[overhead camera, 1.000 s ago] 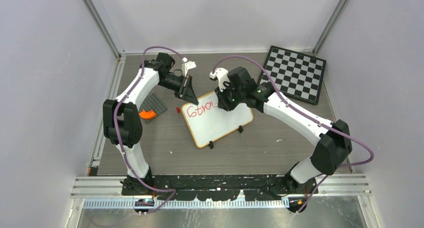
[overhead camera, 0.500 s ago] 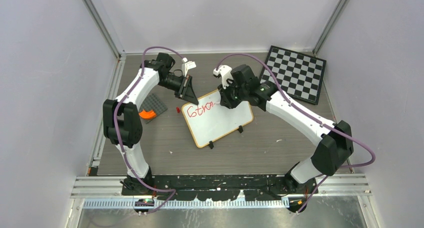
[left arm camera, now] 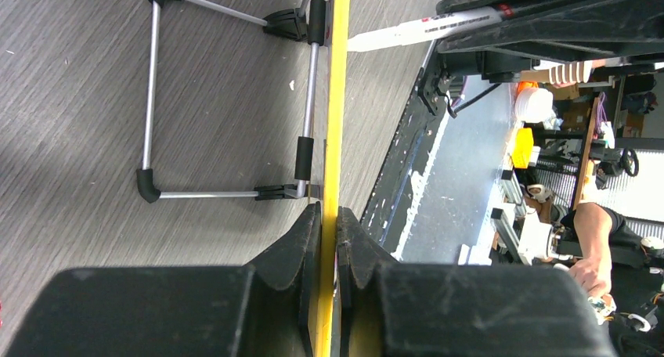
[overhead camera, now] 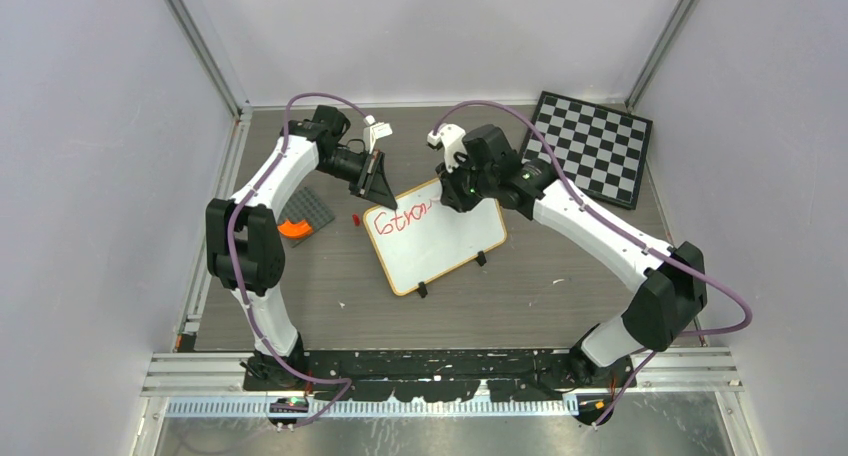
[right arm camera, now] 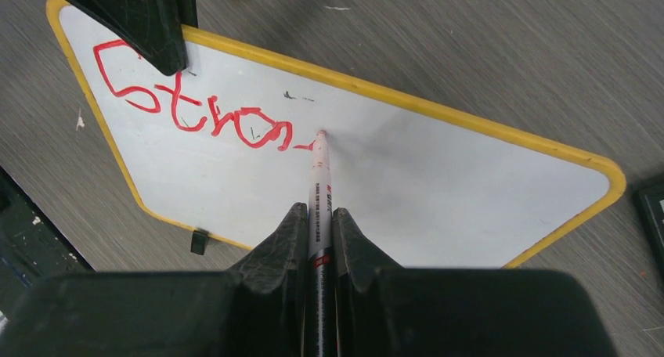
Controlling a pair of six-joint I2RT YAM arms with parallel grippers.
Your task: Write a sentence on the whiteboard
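Observation:
The whiteboard lies tilted mid-table; it fills the right wrist view. Red letters reading "Stron" run along its top edge, also in the top view. My right gripper is shut on a white red marker, whose tip touches the board at the end of the last stroke. In the top view that gripper sits over the board's upper edge. My left gripper is shut on the whiteboard's yellow rim, seen edge-on; in the top view it holds the upper left corner.
A black-and-white checkered board lies at the back right. A dark grey plate with an orange piece lies left of the whiteboard. A small red cap lies by the board's left corner. The board's wire stand shows beneath it.
My right gripper has shifted slightly up and right along the board's top edge with the marker, lengthening the red writing. The left arm has not moved.

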